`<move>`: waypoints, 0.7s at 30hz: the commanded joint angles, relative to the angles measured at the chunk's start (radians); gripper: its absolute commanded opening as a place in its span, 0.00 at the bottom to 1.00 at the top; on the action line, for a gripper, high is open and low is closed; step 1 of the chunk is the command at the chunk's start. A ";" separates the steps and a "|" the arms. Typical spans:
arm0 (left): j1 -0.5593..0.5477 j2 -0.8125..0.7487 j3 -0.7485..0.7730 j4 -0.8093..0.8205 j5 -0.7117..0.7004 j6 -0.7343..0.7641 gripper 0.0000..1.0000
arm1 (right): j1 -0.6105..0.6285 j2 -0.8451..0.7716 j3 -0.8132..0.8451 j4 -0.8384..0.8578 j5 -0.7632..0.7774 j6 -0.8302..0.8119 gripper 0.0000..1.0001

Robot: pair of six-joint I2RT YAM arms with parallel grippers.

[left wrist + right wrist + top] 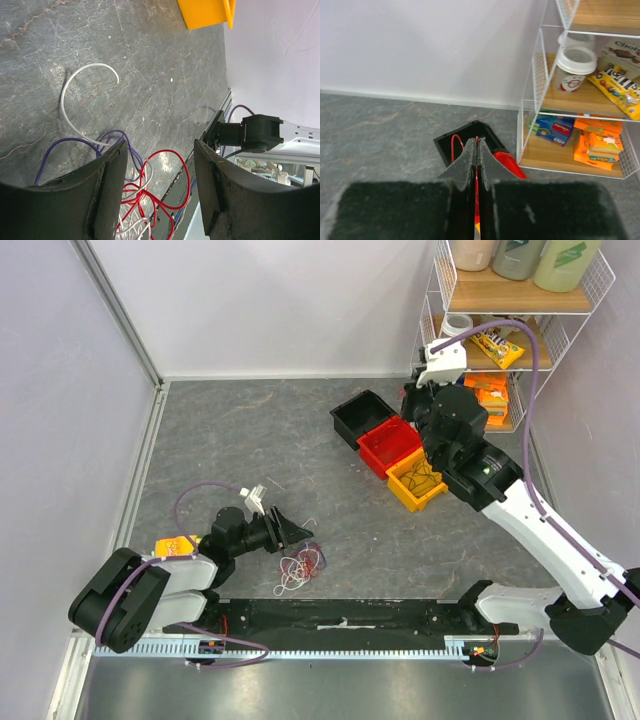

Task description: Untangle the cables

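Cables (300,565) are bunched on the table (250,440) just beside the left gripper (300,535), toward the near edge; the left arm is by far the nearer

Left jaws are seen standing well apart with nothing held. In the left wrist view the red loops (170,152) are seen under the gap between the fingers, the purple loop (65,145) is spread out past one finger, and the white strand (67,107) is arced away ahead of the tips. No clear long axis is shown by the clump: from above it is drawn out only slightly, from near-left to far-right. A short drop toward the near edge is judged enough for a pinch. The right gripper (476,140) is kept well apart over the black bin (345,412), jaws pressed together, with a red strand (453,145) apparently pinched between them and hanging in the air
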 commanded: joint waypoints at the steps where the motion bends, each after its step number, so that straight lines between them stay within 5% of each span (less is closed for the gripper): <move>1: -0.004 -0.008 -0.008 0.059 -0.016 0.032 0.62 | -0.079 0.044 0.006 0.051 -0.009 0.005 0.00; 12: -0.002 -0.006 -0.016 0.078 -0.013 0.032 0.63 | -0.203 0.262 -0.169 0.143 -0.124 0.098 0.00; 21: -0.004 0.001 -0.014 0.085 -0.011 0.032 0.63 | -0.205 0.239 -0.178 0.136 -0.264 0.150 0.00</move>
